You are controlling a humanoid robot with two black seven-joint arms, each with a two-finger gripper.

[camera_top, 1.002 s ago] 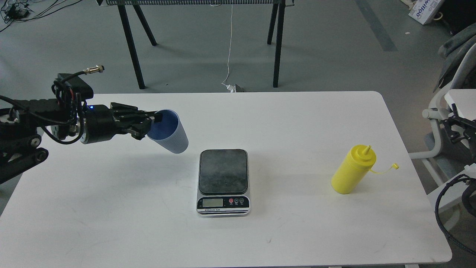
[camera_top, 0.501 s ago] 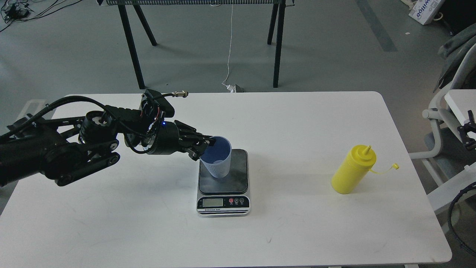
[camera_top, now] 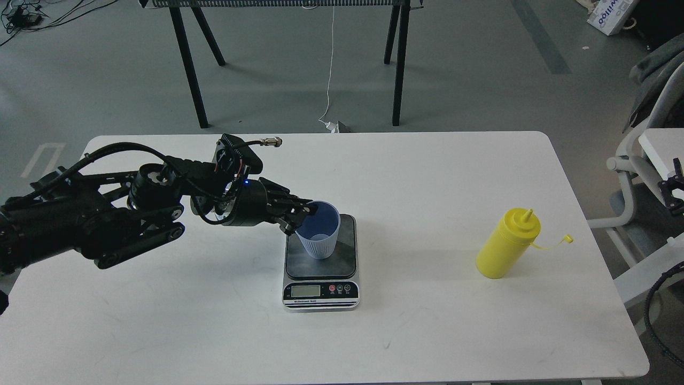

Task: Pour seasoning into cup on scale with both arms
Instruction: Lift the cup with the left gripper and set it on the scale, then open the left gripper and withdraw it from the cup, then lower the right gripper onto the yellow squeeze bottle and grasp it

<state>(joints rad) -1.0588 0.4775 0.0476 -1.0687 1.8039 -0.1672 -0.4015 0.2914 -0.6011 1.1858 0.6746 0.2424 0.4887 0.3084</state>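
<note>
Carried in from the left of the frame a second ago, the cup (camera_top: 319, 231) now stands upright on the dark platform of the scale (camera_top: 321, 262), slightly left of its middle, and over the last half second it has only crept a little to the right. My left gripper (camera_top: 300, 213) is pinched on the cup's rim at its left edge, one finger inside and one outside as far as I can see. My right gripper is only just in view; a bit of its black fingers shows at the right edge, above a cable loop.

Judging from this, the step in hand is letting the cup go cleanly. I should check that its base sits flat, then open the fingers gently and draw back to the left and slightly up, so the inner finger clears the rim without tipping the light cup or nudging it off the platform.

The yellow bottle (camera_top: 505, 245) stands in the right part of the table (camera_top: 427, 342), well apart from the scale, its small cap hanging open on its tether, untouched
</note>
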